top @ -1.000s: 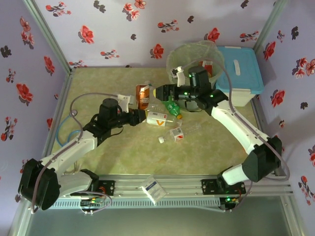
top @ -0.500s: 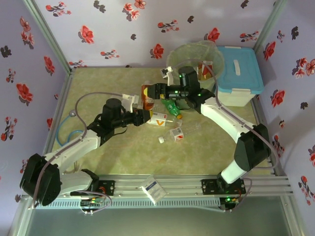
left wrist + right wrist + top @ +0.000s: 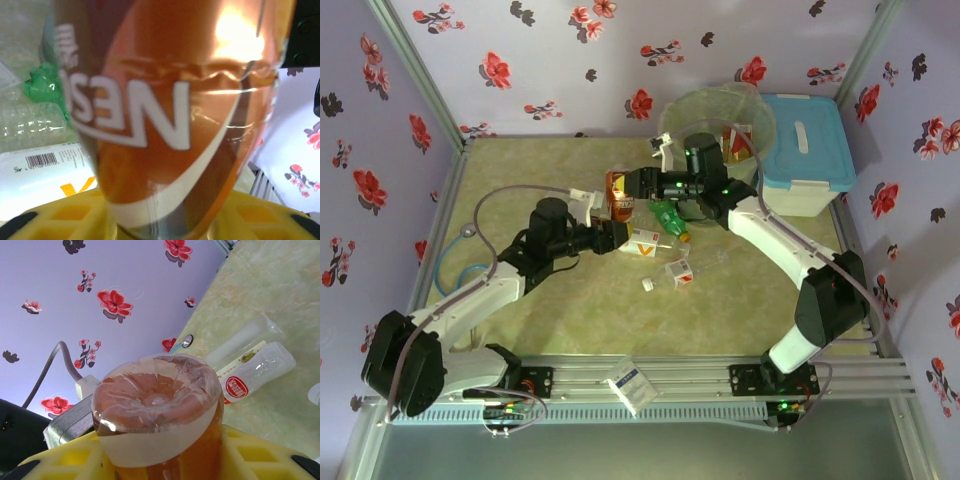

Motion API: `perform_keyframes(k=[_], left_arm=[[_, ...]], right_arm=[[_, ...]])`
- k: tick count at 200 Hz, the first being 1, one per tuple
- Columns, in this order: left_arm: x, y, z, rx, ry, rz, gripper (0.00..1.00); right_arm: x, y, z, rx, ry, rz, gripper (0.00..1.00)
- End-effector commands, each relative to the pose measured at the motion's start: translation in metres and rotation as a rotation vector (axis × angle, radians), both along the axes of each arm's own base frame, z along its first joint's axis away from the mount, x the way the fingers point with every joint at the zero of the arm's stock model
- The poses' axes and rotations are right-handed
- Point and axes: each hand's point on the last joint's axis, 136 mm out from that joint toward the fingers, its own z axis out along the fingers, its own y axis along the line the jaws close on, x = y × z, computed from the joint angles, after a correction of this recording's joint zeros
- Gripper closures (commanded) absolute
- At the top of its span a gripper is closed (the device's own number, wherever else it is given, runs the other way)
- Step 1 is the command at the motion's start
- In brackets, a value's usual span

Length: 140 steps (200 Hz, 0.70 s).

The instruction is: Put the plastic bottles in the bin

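Marbled green desk (image 3: 520, 200) is lying under both arms; left pincer (image 3: 607, 236) is flanking the orange bottle (image 3: 618, 195), grip unclear; right pincer (image 3: 632, 186) is clamping its base end, and the bin (image 3: 672, 118) is standing just beyond, nearer that arm.

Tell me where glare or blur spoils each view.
Left wrist: the orange bottle sits so close that its label lettering is soft, and a bright glare patch burns its upper right. Right wrist: its base is fairly crisp with small glints, and the clear bottle beyond stays readable. Top external: even light, soft shadows, no glare.
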Motion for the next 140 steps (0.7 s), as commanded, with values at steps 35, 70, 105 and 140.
perform_keyframes(k=[35,70,105,140], left_arm=[[0.004,0.010,0.013,-0.008,-0.043,0.048,0.11],[-0.001,0.038,0.012,0.014,-0.048,0.130,0.02],[-0.006,0.071,-0.008,0.126,0.001,0.235,0.02],[-0.008,0.094,-0.028,0.187,0.065,0.333,0.03]], right_arm=[[0.009,-0.010,0.033,-0.002,-0.096,-0.017,0.60],[0.027,-0.032,0.057,-0.032,-0.164,-0.094,0.60],[0.051,-0.074,0.099,-0.131,-0.312,-0.265,0.60],[0.071,-0.121,0.140,-0.166,-0.411,-0.420,0.61]])
